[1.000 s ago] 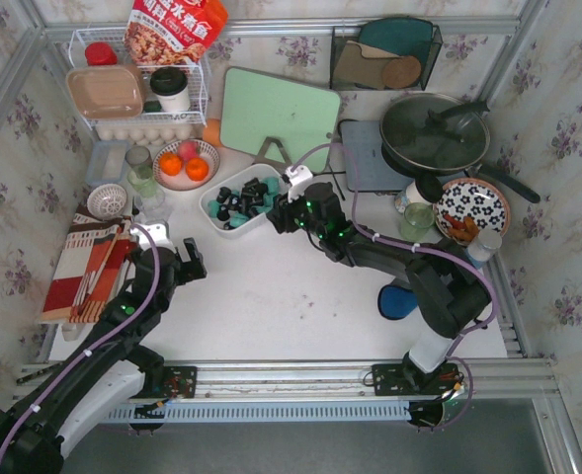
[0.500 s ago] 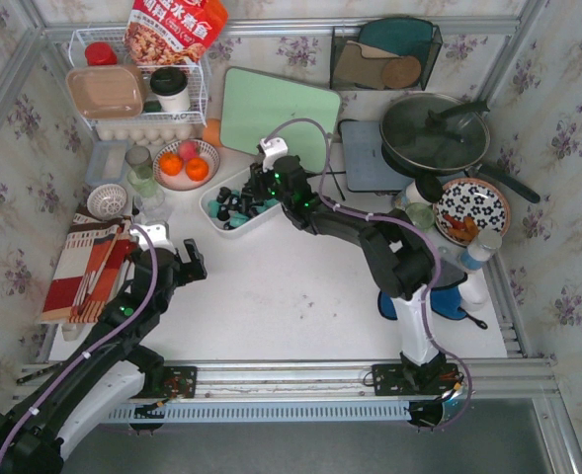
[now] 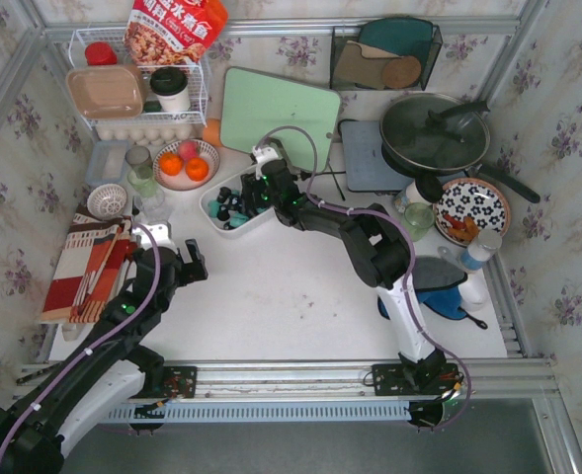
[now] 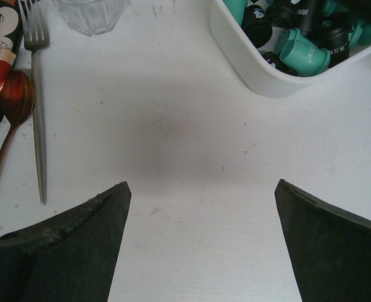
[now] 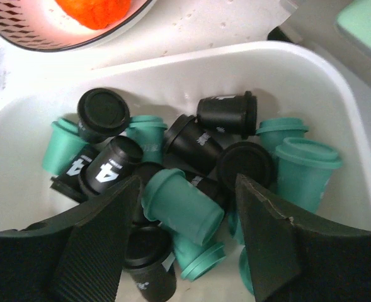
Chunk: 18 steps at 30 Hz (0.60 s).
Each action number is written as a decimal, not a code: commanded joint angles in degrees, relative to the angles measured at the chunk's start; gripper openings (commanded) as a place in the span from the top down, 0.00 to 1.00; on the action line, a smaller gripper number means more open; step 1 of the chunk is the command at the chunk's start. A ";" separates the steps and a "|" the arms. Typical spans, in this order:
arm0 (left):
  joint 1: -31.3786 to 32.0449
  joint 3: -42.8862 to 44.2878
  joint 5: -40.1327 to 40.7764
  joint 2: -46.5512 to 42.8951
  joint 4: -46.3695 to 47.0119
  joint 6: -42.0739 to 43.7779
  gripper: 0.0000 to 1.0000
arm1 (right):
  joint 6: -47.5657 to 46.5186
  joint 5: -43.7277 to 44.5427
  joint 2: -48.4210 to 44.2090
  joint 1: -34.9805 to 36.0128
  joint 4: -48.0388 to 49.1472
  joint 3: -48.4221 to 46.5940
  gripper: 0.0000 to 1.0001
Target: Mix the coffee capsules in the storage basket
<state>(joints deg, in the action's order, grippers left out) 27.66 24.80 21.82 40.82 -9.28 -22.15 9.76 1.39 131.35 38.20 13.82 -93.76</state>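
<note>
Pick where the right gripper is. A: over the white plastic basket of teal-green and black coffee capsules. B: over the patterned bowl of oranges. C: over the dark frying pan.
A: the right gripper hangs open over the white plastic storage basket, with the teal-green and black coffee capsules right below it.

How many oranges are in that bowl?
2. One orange sits at the left of the bowl, the other orange at its right. A pink fruit lies behind them. More could hide underneath.
</note>
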 commanded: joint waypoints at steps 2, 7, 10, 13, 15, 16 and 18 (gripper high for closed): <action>-0.07 0.60 -0.10 0.14 0.84 -0.06 0.01 | 1.52 -3.61 -2.81 0.04 -0.08 1.28 0.26; -0.07 0.60 -0.03 0.23 0.91 0.08 0.01 | 1.55 -4.43 -7.88 0.31 1.31 5.00 0.24; -0.07 0.60 0.00 0.14 0.82 0.04 0.01 | 0.58 -2.99 -12.20 0.62 2.21 8.36 0.24; -0.06 0.78 -0.26 -0.29 0.34 -0.01 0.01 | -0.91 -0.11 -18.05 1.14 3.11 12.37 0.24; -0.06 0.63 -0.40 -0.69 0.32 -0.12 0.01 | -1.67 2.15 -22.52 1.47 4.44 16.40 0.24; -0.06 0.49 -0.39 -0.88 0.49 -0.17 0.01 | -2.12 3.55 -24.65 1.70 5.87 19.33 0.24; -0.06 0.34 -0.54 -0.94 0.73 -0.18 0.01 | -2.89 6.51 -30.89 2.05 9.90 26.08 0.24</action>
<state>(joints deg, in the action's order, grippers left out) 27.66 25.02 21.74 40.14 -9.30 -22.15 8.91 1.65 107.98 39.72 16.49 -75.75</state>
